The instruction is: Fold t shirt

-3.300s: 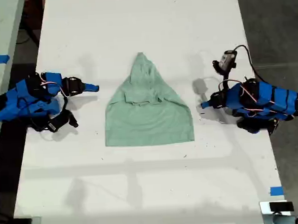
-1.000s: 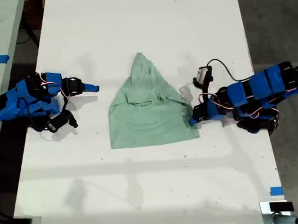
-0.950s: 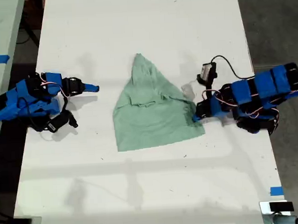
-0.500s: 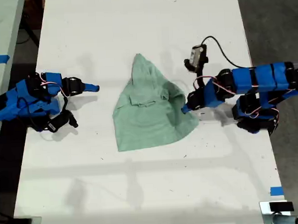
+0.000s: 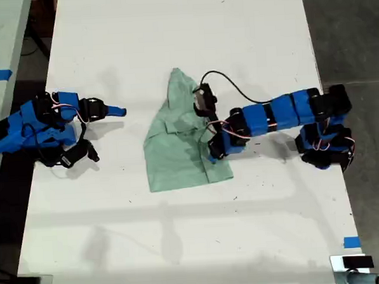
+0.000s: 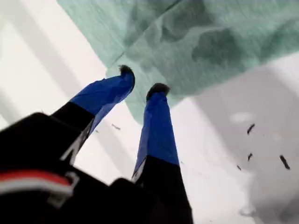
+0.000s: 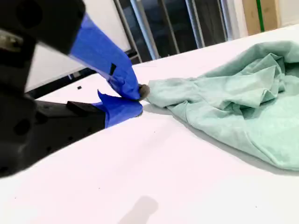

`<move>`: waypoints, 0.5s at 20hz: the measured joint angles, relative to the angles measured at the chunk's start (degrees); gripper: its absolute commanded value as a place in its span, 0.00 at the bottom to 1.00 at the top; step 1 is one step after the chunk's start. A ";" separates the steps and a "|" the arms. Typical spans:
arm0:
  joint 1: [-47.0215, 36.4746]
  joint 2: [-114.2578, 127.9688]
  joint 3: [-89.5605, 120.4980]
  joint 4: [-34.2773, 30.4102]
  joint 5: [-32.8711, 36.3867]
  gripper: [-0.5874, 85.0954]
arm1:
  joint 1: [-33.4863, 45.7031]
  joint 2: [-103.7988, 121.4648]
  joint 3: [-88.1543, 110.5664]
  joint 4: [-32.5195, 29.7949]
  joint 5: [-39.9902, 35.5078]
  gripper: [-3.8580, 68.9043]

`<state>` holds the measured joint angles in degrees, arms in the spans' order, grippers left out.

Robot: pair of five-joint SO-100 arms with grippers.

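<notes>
Pinching the t shirt (image 5: pixel 171 162) edge: my first gripper (image 5: pixel 210 156), jaws nearly together (fabric folded over itself). My second gripper (image 5: pixel 116 111), jaws closed, empty, lies well apart.

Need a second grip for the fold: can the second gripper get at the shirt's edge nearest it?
Probably yes. Only bare table lies between my second gripper and the t shirt; my first gripper is at the far flap. The second's jaws are shut, so open them first.
</notes>
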<state>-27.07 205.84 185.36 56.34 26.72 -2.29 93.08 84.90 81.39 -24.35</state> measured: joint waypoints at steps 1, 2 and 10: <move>0.00 0.00 0.00 0.00 0.00 0.00 | 1.14 9.14 6.86 0.00 1.32 0.19; 0.00 0.00 0.00 0.00 0.00 0.00 | 2.64 19.16 14.59 0.09 2.81 0.17; 0.00 0.00 0.00 0.00 0.00 0.00 | 6.59 91.93 75.23 -2.81 4.48 0.07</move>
<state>-27.07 205.84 185.36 56.34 26.72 4.31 185.01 160.14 78.57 -19.86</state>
